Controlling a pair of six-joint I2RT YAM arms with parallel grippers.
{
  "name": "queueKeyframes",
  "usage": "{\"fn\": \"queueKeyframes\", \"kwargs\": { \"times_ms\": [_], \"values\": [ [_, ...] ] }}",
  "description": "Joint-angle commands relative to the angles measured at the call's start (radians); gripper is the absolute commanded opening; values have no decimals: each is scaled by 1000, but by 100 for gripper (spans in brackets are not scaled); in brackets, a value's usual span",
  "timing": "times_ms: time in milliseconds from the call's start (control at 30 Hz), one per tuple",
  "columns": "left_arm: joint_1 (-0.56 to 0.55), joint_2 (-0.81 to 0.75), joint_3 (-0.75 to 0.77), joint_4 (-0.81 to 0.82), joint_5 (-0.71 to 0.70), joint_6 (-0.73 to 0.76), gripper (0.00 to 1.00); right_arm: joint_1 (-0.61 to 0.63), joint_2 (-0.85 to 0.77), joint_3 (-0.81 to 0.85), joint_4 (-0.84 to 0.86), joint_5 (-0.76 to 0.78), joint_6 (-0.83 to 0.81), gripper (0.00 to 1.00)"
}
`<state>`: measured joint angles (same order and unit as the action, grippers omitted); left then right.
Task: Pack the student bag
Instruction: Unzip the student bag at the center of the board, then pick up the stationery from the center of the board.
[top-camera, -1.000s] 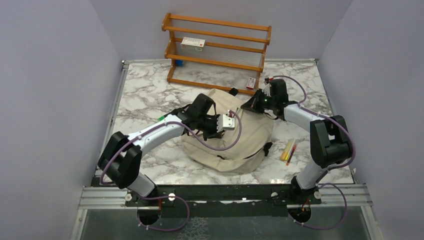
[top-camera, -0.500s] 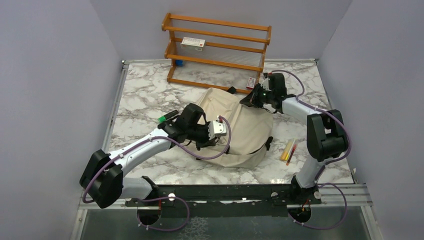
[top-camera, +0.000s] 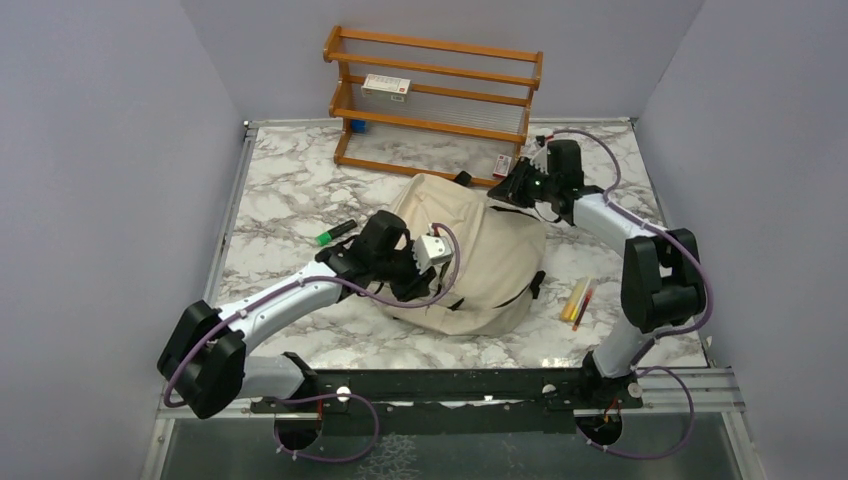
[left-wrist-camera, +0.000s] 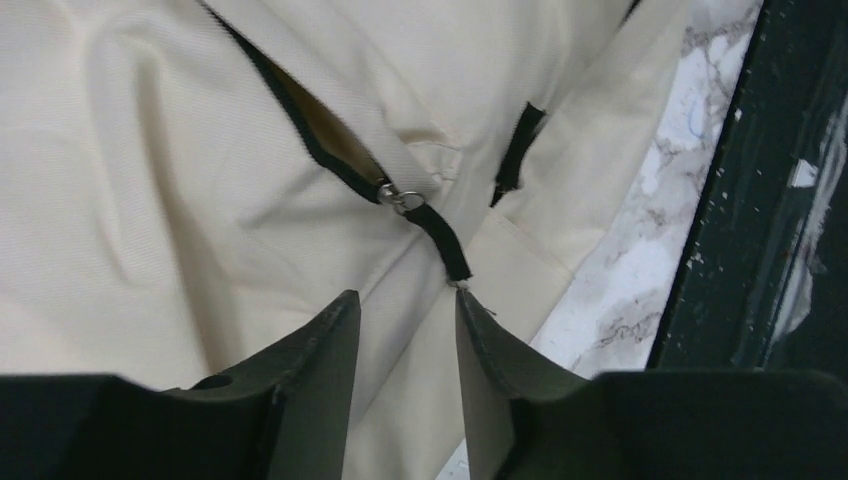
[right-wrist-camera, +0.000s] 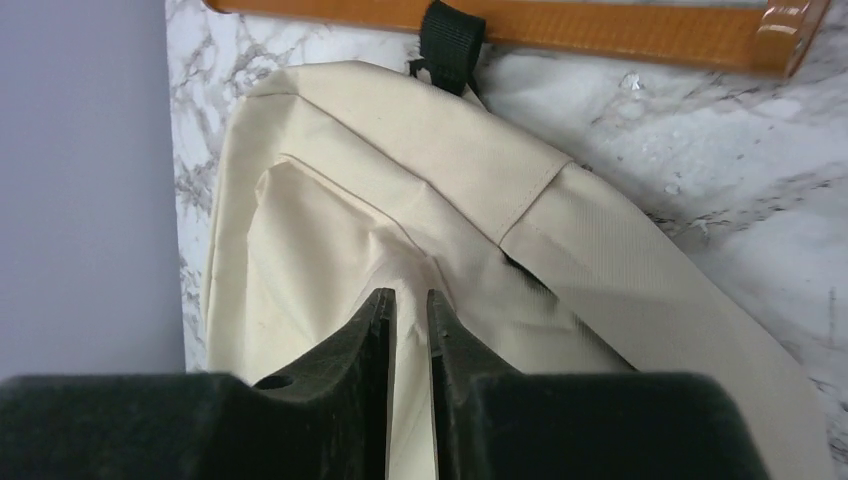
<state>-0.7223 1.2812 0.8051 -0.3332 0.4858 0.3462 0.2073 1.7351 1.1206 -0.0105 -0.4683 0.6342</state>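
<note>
2 grippers flank the student bag (top-camera: 480, 260), lying mid-tabletop, long axis running to the far edge. Nearer, the left gripper (left-wrist-camera: 405, 300), jaws spread, has the zipper pull (left-wrist-camera: 440, 240) just ahead; the right gripper (right-wrist-camera: 410, 295) nearly shuts, grip unclear.

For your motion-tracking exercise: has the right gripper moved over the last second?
Yes. The right gripper has shifted farther back, closer to the wooden rack.

You're in a lab robot cell: plain lilac-grey partition walls (top-camera: 100, 150) box in a white marble-pattern tabletop (top-camera: 290, 180), black metal mounting rail (top-camera: 440, 385) along its near edge.
</note>
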Motion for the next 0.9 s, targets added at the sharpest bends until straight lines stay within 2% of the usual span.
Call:
{"fn": "queueKeyframes", "kwargs": {
  "times_ms": [0,100,233,300,433,533,700,867],
  "values": [
    [-5,-112,-30,168,-175,-139,45,-16,-142,-18,-45,81,-61,25],
    [0,-190,-61,244,-372,-240,55,-16,-219,-48,-78,120,-74,29],
    [36,-297,-102,289,-612,-407,71,-17,-319,-101,-97,129,-84,31],
    [77,-324,-105,278,-685,-502,75,-17,-360,-122,-119,130,-84,31],
    [210,-296,-71,177,-678,-635,76,-17,-436,-167,-145,120,-82,31],
    [313,-242,-36,108,-648,-647,83,-17,-495,-198,-164,106,-78,31],
    [464,-105,28,43,-645,-678,88,-17,-562,-245,-198,76,-74,31],
    [536,62,100,70,-652,-540,89,-16,-614,-298,-219,59,-69,31]
  ]
}}
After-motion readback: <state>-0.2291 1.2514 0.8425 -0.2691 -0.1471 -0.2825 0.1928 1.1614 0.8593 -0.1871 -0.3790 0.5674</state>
